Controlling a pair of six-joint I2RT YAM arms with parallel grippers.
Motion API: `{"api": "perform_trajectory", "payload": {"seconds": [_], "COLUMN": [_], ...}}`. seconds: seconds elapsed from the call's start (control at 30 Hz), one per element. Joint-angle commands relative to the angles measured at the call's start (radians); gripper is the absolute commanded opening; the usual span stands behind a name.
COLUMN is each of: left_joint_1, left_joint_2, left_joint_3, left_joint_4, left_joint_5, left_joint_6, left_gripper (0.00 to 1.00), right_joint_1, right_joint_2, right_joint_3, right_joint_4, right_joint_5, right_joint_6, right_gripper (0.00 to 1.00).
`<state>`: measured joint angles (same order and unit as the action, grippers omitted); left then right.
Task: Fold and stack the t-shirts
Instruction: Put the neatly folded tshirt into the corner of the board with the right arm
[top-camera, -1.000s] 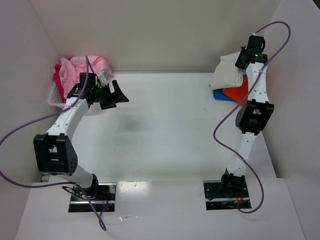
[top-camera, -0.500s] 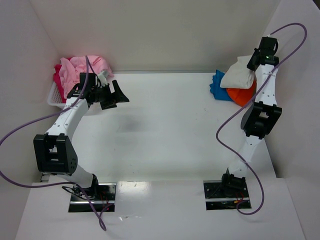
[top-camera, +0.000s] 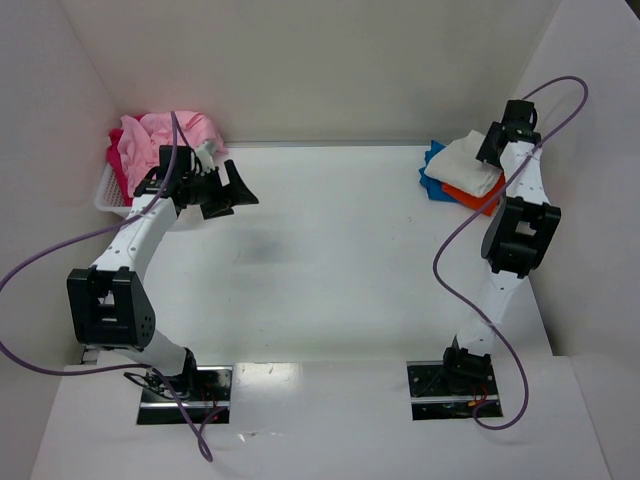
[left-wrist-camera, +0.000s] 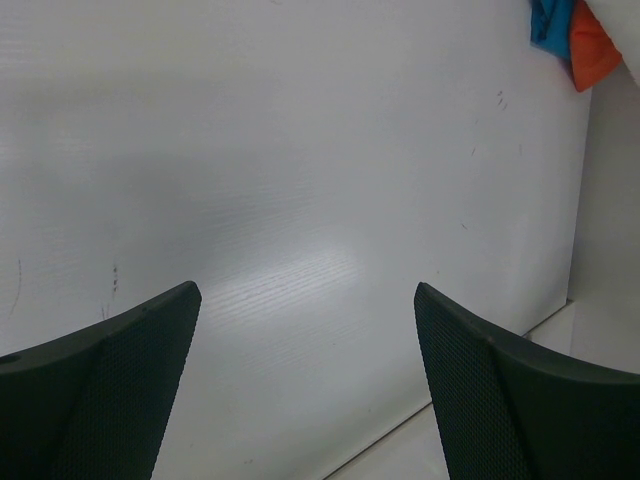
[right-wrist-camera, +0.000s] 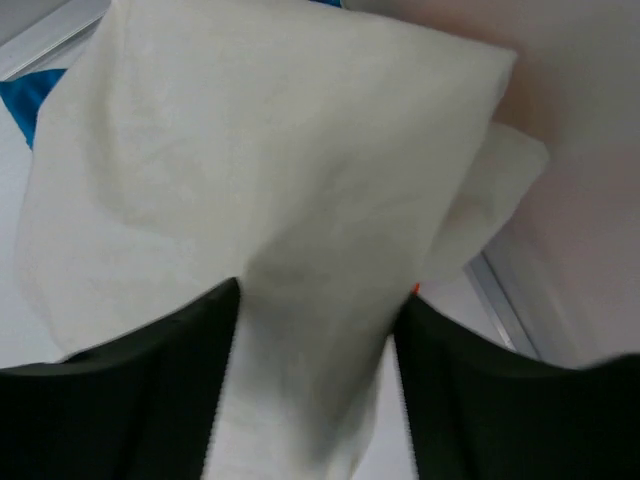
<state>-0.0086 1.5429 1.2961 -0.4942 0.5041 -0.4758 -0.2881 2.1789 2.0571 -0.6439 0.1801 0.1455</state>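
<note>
A folded cream-white t-shirt (top-camera: 468, 160) lies on top of an orange t-shirt (top-camera: 478, 192) and a blue t-shirt (top-camera: 432, 165) at the back right. My right gripper (top-camera: 497, 140) hovers over that stack's right edge. In the right wrist view the gripper (right-wrist-camera: 315, 300) is open, the cream-white cloth (right-wrist-camera: 270, 180) lying loose between the spread fingers. My left gripper (top-camera: 240, 190) stands open over bare table, nothing between its fingers (left-wrist-camera: 307, 300). A light pink t-shirt (top-camera: 165, 135) and a red-magenta t-shirt (top-camera: 118, 165) are heaped at the back left.
The pink heap sits in a white slotted basket (top-camera: 108, 195) against the left wall. White walls close in the table on the left, back and right; the stack lies tight in the right back corner. The left wrist view catches the blue (left-wrist-camera: 548, 25) and orange (left-wrist-camera: 590, 50) cloth far off.
The right gripper carried the cream-white shirt up and right, then brought it down onto the orange and blue shirts and opened its jaws. The left arm stayed still.
</note>
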Motion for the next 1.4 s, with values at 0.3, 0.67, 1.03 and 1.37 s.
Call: {"api": "perform_trajectory", "payload": {"seconds": [0.3, 0.67, 1.03, 1.37], "left_joint_1": [0.006, 0.006, 0.006, 0.006], "left_joint_2": [-0.032, -0.036, 0.015, 0.033], "left_joint_3": [-0.041, -0.057, -0.015, 0.003], "left_joint_4": [0.051, 0.06, 0.06, 0.06], "left_joint_5": [0.028, 0.047, 0.047, 0.057], "left_joint_6": [-0.029, -0.02, -0.029, -0.038], "left_gripper": [0.95, 0.95, 0.95, 0.95], "right_joint_1": [0.104, 0.115, 0.124, 0.142], "right_joint_2": [-0.096, -0.02, 0.165, 0.072], "right_joint_3": [-0.073, -0.16, -0.034, -0.043], "right_joint_4": [0.109, 0.195, 0.194, 0.212], "right_joint_5": [0.045, 0.081, -0.024, -0.058], "right_joint_6": [-0.006, 0.049, 0.049, 0.069], "right_gripper": [1.0, 0.64, 0.63, 0.93]}}
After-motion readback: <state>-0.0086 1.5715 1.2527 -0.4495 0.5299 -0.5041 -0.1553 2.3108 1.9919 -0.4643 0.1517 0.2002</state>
